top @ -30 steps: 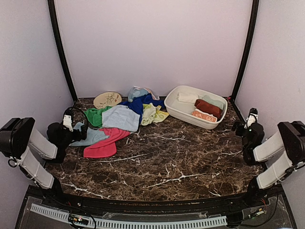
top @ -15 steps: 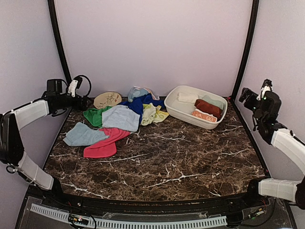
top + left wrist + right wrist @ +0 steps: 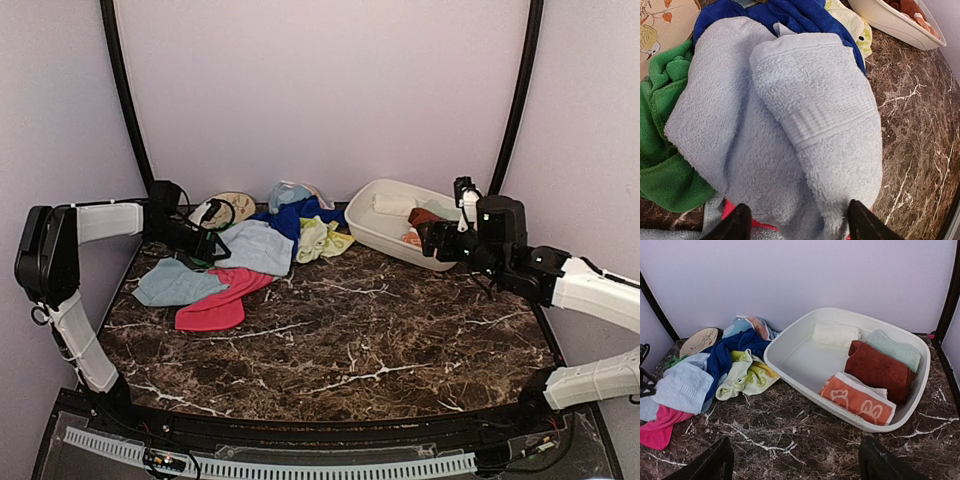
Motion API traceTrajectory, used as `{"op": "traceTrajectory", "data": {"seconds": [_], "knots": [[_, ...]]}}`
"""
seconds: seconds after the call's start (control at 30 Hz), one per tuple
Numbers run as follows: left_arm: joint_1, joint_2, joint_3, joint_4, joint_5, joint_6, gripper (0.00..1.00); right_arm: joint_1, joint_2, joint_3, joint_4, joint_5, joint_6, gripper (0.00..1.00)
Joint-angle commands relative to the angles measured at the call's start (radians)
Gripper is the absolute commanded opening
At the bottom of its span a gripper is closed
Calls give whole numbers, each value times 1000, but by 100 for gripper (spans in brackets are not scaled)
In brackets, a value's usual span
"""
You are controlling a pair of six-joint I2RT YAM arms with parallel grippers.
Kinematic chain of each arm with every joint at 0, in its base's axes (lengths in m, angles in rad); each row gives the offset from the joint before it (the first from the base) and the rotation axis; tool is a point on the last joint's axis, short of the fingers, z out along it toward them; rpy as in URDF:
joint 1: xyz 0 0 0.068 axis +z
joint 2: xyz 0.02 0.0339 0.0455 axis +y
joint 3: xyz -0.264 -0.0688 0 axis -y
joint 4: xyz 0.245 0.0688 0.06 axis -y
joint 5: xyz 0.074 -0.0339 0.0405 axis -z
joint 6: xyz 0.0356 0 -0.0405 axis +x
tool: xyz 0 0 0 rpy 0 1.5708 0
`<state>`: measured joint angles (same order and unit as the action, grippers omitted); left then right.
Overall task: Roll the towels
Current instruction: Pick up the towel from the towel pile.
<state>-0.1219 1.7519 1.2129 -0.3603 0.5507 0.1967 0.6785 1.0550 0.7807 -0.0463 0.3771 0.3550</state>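
Observation:
A heap of loose towels lies at the back left: a light blue towel [image 3: 255, 246] [image 3: 805, 115], a green one [image 3: 197, 243] [image 3: 660, 150], a dark blue one [image 3: 295, 215] [image 3: 800, 15], a yellow-green one [image 3: 320, 238], a pink-red one [image 3: 215, 305] and a pale blue one [image 3: 175, 283]. My left gripper [image 3: 212, 243] [image 3: 796, 225] is open, just above the light blue towel's near edge. My right gripper [image 3: 432, 240] [image 3: 795, 465] is open and empty, above the table in front of the white basin [image 3: 372, 232] [image 3: 790, 375], which holds several rolled towels.
A round patterned plate [image 3: 226, 207] lies behind the heap. The basin stands at the back right with an orange patterned roll [image 3: 857, 399], a rust one [image 3: 877, 369], a mint one and a white one. Dark marble table [image 3: 350, 350] in front.
Both arms have swung in from the side walls. The left gripper moved over the towel heap. The right gripper moved left to just in front of the basin.

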Motion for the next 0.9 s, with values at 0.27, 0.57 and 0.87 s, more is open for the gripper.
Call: {"op": "traceTrajectory", "data": {"seconds": [0.27,0.57,0.87], "knots": [[-32,41,95,-93,131,18,22,188,247,174,-104,113,26,67],[-74,-35,275,-197,132,-15,0,194,260,229,-104,134,-7,91],[-159,-86,639,-346,87,-26,0,193,228,230,-104,156,-26,89]]}}
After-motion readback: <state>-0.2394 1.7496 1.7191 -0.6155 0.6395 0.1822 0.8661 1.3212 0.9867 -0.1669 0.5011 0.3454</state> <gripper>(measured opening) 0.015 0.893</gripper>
